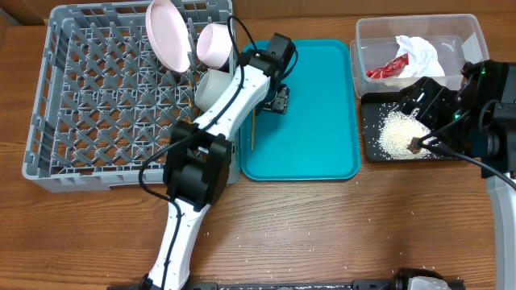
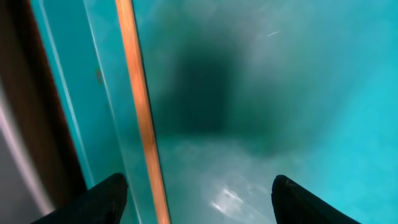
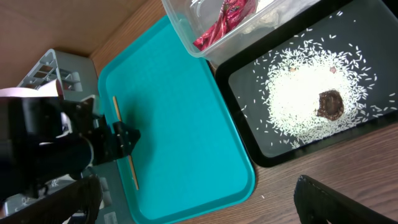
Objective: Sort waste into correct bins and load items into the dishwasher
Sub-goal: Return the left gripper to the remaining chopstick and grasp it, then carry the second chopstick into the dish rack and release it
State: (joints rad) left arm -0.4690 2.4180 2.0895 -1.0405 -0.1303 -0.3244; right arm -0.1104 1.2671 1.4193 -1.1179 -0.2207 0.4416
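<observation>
chopstick point(image 2: 141, 112) on teal tray point(image 1: 322, 121); dish rack point(image 1: 97, 105) just beside

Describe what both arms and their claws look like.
Left arm: white tube links joined by boxy black joint housings, with a black cable looping along it. Left claw: two black fingers. Right arm: black near the wrist with small green lights, a white lower link and black cables. Right claw: two black fingers.
</observation>
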